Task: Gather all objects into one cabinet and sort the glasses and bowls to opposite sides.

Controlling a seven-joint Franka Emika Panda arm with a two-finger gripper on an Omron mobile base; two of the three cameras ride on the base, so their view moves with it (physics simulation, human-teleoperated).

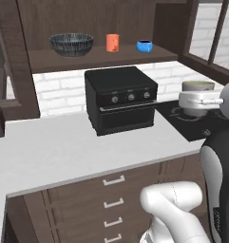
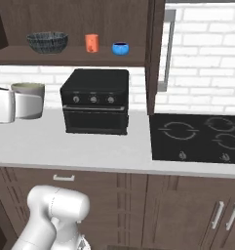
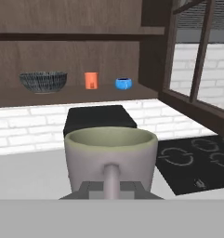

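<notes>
Holding the grey-beige mug by its handle, the pincer is clamped down tight, its two dark tips pressed against either side of that handle, jaws very nearly closed. In the hand view the mug sits upright right in front of the pincer, rim level, pale greenish inside showing. From the left base view the mug hangs in the air at the end of the white hand, above the dark cooktop and clear of the desk. The right base view catches the mug beside the white hand at the left edge, raised over the desk.

Beyond the pincer and higher up runs the cabinet with its long shelf board. On that board, up and to the left of the pincer, stands the wide dark patterned bowl. Nearer the middle stands the small orange cup, and just right of it the small blue item. All three stand apart from each other. Straight behind the mug, under the shelf, a black oven stands on the desk.
</notes>
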